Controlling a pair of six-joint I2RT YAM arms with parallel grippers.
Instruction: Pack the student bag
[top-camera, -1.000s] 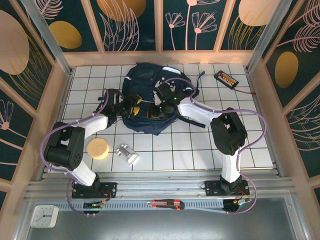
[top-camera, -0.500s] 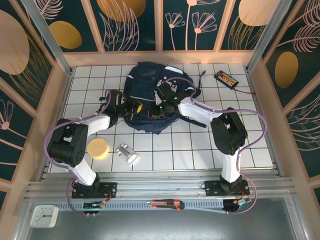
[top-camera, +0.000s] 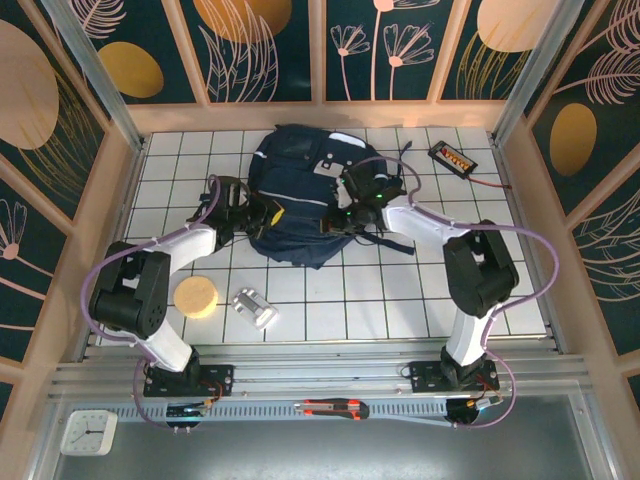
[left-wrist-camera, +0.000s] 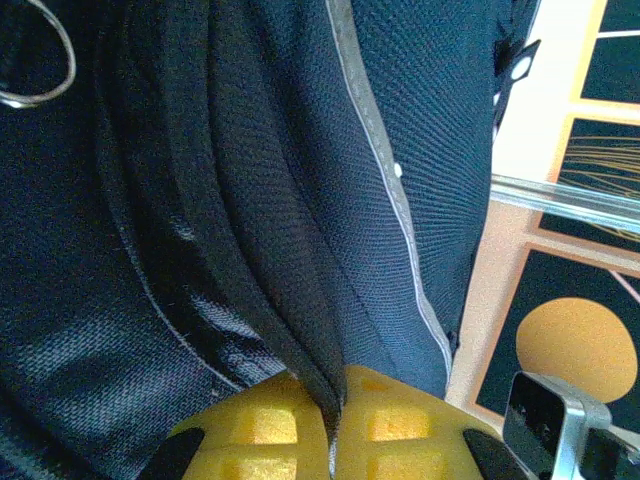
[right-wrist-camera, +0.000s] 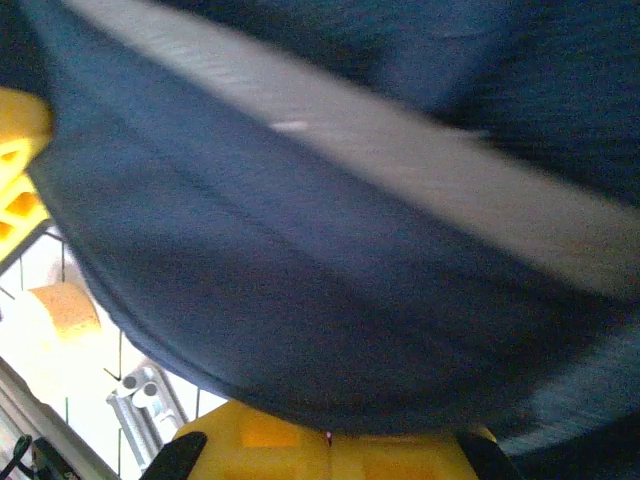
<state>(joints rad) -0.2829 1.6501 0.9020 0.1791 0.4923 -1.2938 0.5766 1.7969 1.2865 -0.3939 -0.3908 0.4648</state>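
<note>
Where the student bag (top-camera: 295, 185) lies: flat on the white tiled table (top-camera: 400, 300), far middle, between the two wrists, with its grey-white patch (top-camera: 325, 168) facing up.
Left gripper (left-wrist-camera: 335, 425): at the bag's left edge. It stood half open a second ago; now its yellow pads (left-wrist-camera: 255, 430) are clamped on a dark fold of the fabric, near the pale reflective stripe (left-wrist-camera: 385, 190).
Right gripper (right-wrist-camera: 328, 445): closed through the whole last second at the bag's near right side. The wrist view is blurred, but navy cloth seems pinched between its pads.
Right arm: has swung outward to the right, and the patch shows more fully than it did a second ago.
Meaning for the task: both sides now have hold of the fabric, so the likely step is spreading the bag open. I judge packing barely begun.
Items waiting: a round yellow sponge (top-camera: 196, 297) and a small silvery metal part (top-camera: 253, 307) lie near the left arm, apart from the bag. A black box with orange markings (top-camera: 452, 157) sits at the far right.
Risk: the left pinch holds only a thin fold, which may slip under pull.
</note>
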